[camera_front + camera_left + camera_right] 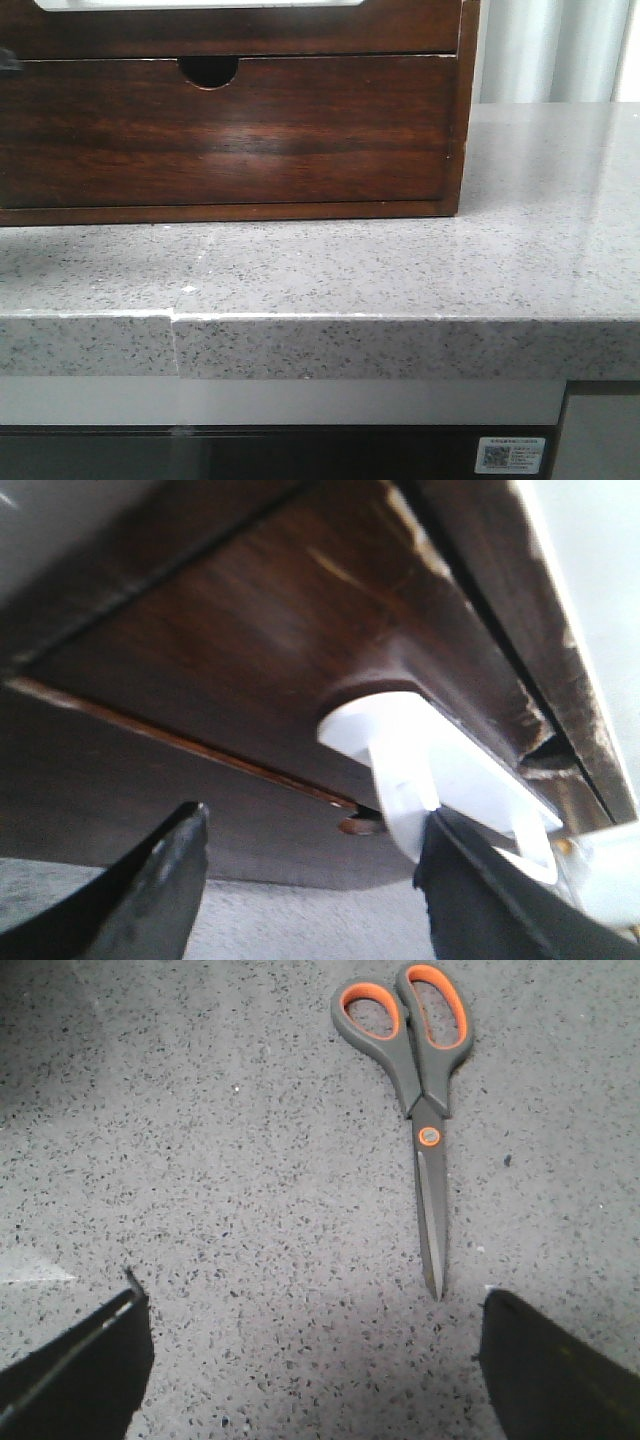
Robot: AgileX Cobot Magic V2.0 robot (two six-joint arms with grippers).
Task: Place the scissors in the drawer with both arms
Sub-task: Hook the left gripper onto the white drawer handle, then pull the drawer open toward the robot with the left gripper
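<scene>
The scissors, grey with orange-lined handles, lie flat and closed on the speckled countertop. My right gripper hovers open above the counter, the blade tip just short of its one finger, nothing between the fingers. The drawer is the upper dark brown front, its white area cut off at the frame's top. In the left wrist view the drawer front fills the frame with its white rounded piece. My left gripper is open close to it, one finger against the white piece. Only the tip of my left gripper shows in the front view, at the left edge.
Below the drawer is a second dark wooden front with a half-round finger notch. The wooden cabinet stands on the grey speckled countertop, whose front edge runs across the front view. Bare counter lies right of the cabinet.
</scene>
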